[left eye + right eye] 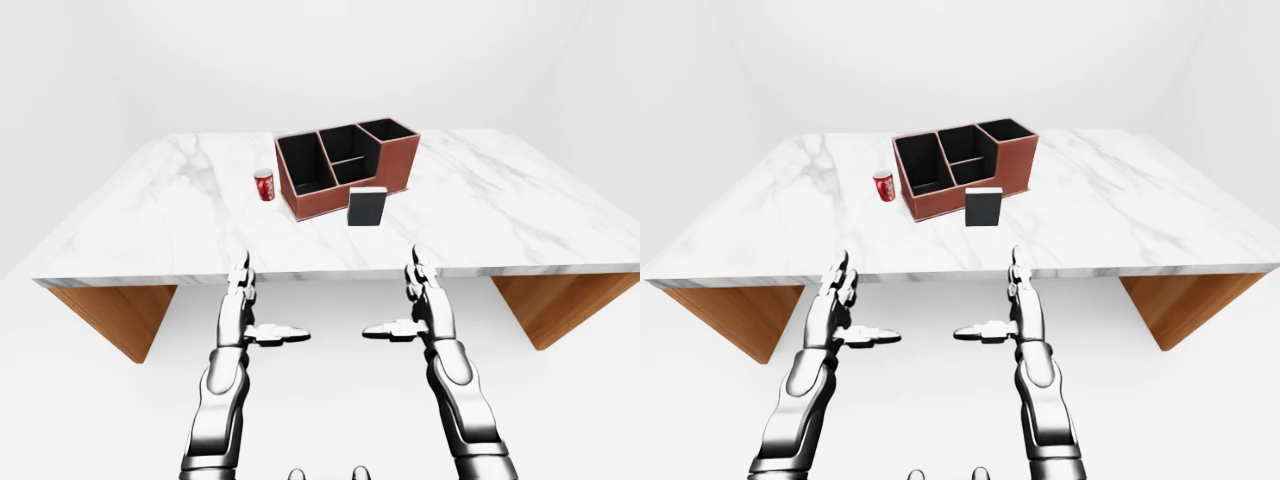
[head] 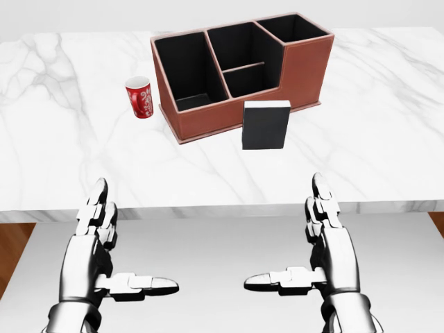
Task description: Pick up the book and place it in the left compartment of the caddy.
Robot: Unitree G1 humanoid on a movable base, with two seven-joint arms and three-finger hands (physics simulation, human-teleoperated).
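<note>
Book [image 2: 266,125] stands upright on marble surface [image 2: 388,139], just below caddy [image 2: 239,73] in head view. Red cup [image 2: 139,96] left of caddy. Left hand [image 2: 104,243] & right hand [image 2: 316,243] both spread wide, empty, short of surface edge.

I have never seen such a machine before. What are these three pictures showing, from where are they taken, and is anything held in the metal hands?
These are simulator renders from three cameras on a humanoid robot's head, all looking the robot's own way over its arms. The left-eye and right-eye views are a pair and show nearly the same scene; the head view looks closer and more downward.

The silver shapes at the bottom are its hands: the left hand and the right hand. Both are open, hold nothing, and hover short of the table's near edge.

On the marble table stands a brown caddy with black compartments. A black book stands upright just below it in the view, and a red cup stands at the caddy's left.
</note>
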